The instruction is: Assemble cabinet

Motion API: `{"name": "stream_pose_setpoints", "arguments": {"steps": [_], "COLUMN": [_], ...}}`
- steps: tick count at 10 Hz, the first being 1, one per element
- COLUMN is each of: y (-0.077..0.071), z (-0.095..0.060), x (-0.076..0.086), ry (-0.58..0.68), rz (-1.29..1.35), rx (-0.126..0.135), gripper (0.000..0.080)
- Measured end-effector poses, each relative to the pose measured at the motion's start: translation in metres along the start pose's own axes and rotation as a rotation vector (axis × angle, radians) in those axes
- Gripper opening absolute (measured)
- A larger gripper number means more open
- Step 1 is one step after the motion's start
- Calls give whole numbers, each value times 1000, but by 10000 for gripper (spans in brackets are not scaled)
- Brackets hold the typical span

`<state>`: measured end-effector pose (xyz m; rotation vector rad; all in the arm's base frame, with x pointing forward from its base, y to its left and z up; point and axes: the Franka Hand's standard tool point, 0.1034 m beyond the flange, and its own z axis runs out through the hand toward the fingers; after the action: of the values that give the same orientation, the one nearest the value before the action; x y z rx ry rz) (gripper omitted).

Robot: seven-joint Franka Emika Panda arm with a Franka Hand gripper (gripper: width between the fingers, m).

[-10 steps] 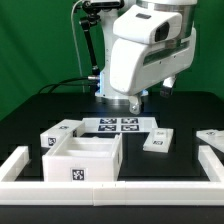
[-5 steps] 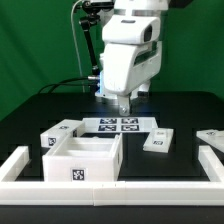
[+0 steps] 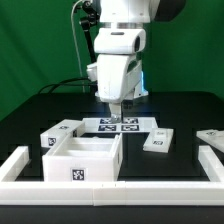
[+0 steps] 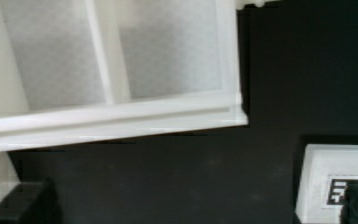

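Observation:
The cabinet's open white box (image 3: 85, 160) stands at the front on the exterior view's left, with a tag on its front face. My gripper (image 3: 113, 108) hangs above the table behind it, over the marker board (image 3: 118, 125), and holds nothing. It looks open. In the wrist view the box's rim and pale inside (image 4: 158, 55) fill the upper part, and two dark fingers show at the bottom corners. A small tagged block (image 3: 60, 133) lies beside the box. Another tagged block (image 3: 157, 140) lies on the exterior view's right, and it also shows in the wrist view (image 4: 345, 185).
A flat tagged panel (image 3: 212, 136) lies at the far right of the exterior view. A long low white border rail (image 3: 110, 190) runs along the front, with raised ends at both sides. The tabletop is black, with a green backdrop behind.
The arm has swung toward the exterior view's left and the gripper has come down a little, from over the marker board's right part to its middle. The parts have not moved.

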<state>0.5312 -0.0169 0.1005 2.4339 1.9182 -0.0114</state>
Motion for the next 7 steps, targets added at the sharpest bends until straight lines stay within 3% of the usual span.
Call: {"name": "stream_pose_setpoints", "arguments": {"steps": [1, 2, 4, 7], "y": [0, -3, -22, -29], "z": [1, 4, 20, 39], "x": [-1, -9, -26, -43], "ry": [0, 7, 21, 22], "rz": [-6, -91, -173, -157], "rx": [0, -16, -45, -16], "gripper": [798, 798, 798, 798]}}
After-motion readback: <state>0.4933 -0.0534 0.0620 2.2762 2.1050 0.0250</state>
